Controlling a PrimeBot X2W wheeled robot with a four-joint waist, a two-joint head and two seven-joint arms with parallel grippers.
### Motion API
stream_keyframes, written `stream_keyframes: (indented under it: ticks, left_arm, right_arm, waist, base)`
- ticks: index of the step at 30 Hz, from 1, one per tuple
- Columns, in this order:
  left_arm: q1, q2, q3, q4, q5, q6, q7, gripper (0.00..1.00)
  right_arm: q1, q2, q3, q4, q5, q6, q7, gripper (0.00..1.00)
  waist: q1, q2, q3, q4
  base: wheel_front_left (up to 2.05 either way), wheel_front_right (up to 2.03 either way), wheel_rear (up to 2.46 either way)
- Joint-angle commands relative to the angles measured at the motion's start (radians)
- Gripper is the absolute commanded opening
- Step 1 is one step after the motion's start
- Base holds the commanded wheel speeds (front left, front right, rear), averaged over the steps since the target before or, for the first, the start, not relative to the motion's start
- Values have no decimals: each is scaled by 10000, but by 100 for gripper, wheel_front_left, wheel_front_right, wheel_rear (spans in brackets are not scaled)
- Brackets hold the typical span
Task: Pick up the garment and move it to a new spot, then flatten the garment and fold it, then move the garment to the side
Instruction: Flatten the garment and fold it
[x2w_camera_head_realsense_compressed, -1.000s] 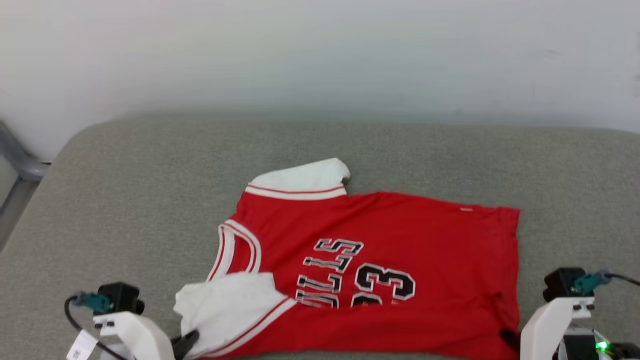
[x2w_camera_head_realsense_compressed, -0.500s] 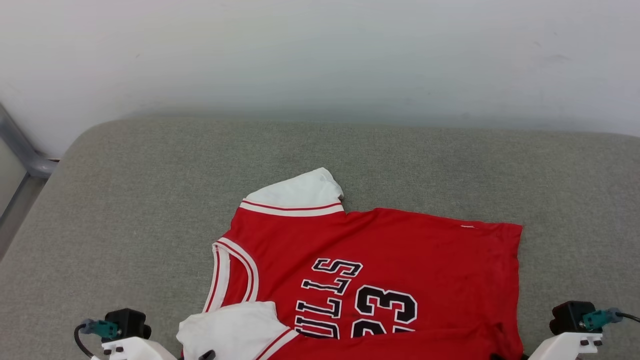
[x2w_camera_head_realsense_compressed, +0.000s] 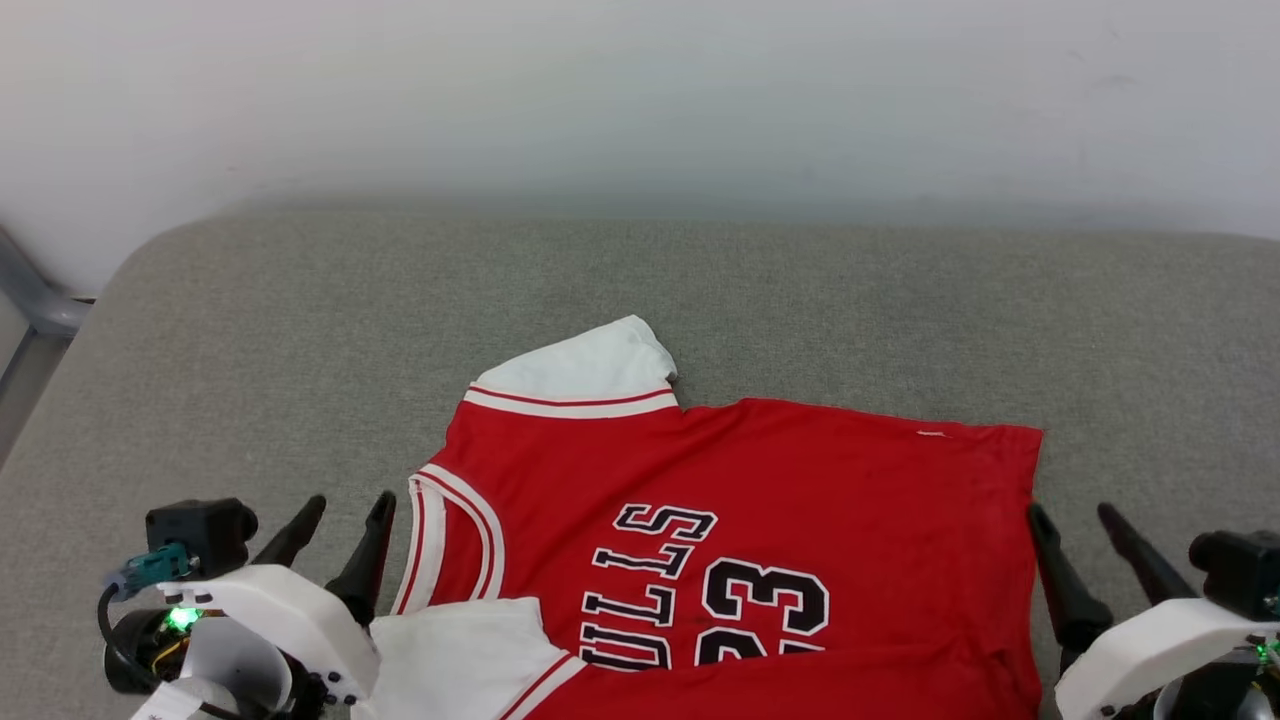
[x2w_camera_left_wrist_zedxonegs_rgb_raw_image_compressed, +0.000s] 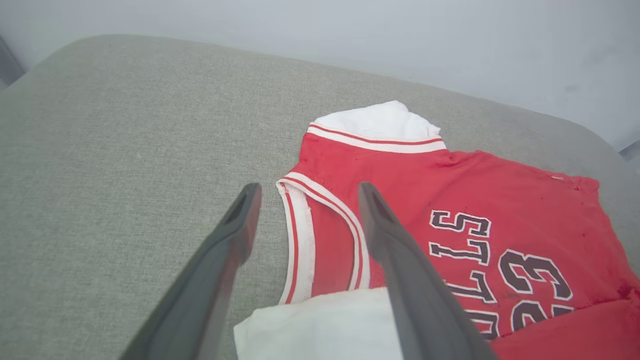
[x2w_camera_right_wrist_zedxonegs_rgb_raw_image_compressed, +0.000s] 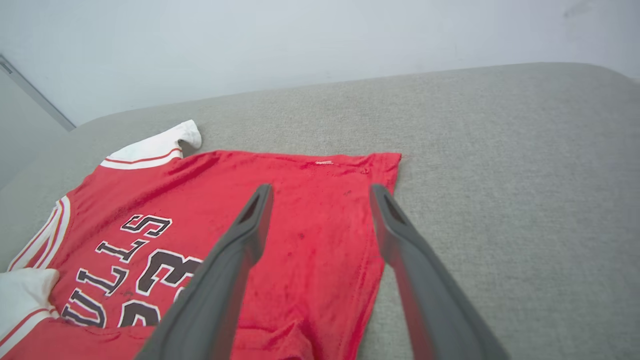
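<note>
The left gripper (x2w_camera_head_realsense_compressed: 348, 505) hangs with its two dark fingers spread wide and nothing between them, well above the grey cushion (x2w_camera_head_realsense_compressed: 800, 290) just left of the shirt's neck opening; the tips are clear of the fabric. Beyond it, past the cushion's rounded far-left corner, a grey metal rail (x2w_camera_head_realsense_compressed: 40, 310) leans against the pale wall (x2w_camera_head_realsense_compressed: 640, 100). The garment (x2w_camera_head_realsense_compressed: 780, 480) lies spread on the near half of the cushion, well clear of the far edge, with the striped collar (x2w_camera_head_realsense_compressed: 455, 535) pointing left and the hem pointing right. One white sleeve (x2w_camera_head_realsense_compressed: 590, 365) sticks out toward the far edge, and the other (x2w_camera_head_realsense_compressed: 470, 650) is folded over the red body on the near side. The black lettering (x2w_camera_head_realsense_compressed: 700, 590) faces up, its near part covered by a turned-over strip of red cloth. The right gripper (x2w_camera_head_realsense_compressed: 1072, 512) is likewise spread wide and empty, just beside the hem's right edge.
</note>
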Motion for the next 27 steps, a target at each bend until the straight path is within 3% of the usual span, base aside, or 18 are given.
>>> stream_keyframes:
  ticks: [1, 10, 16, 22, 27]
  left_arm:
    - [-228, -144, -1, 35, 178, -41, -332, 100]
    - [-1816, -455, 266, 414, 1011, -418, -1860, 100]
    - [-3373, -606, 349, 1117, 1189, -984, -2103, 100]
    - [-5132, -452, 167, 2041, 990, -1994, -1313, 100]
    - [-6477, -266, -156, 3008, 363, -2777, 404, 100]
  right_arm:
    - [-230, 66, -58, -89, -192, -4, -363, 100]
    - [-1260, 350, -204, -974, -986, -4, -1295, 100]
    - [-1922, 487, -227, -1332, -1293, -4, -1338, 100]
    - [-2291, 546, -9, -1271, -1360, -4, -1374, 100]
    - [-2483, 554, 255, -1026, -1144, -4, -1606, 100]
  waist:
    - [0, 0, 169, -69]
    - [0, 0, 1685, -550]
    - [0, 0, 2693, -1012]
    - [0, 0, 3297, -1615]
    - [0, 0, 3623, -2109]
  base:
    - [0, 0, 0]
    - [0, 0, 0]
    - [0, 0, 0]
    - [0, 0, 0]
    - [0, 0, 0]
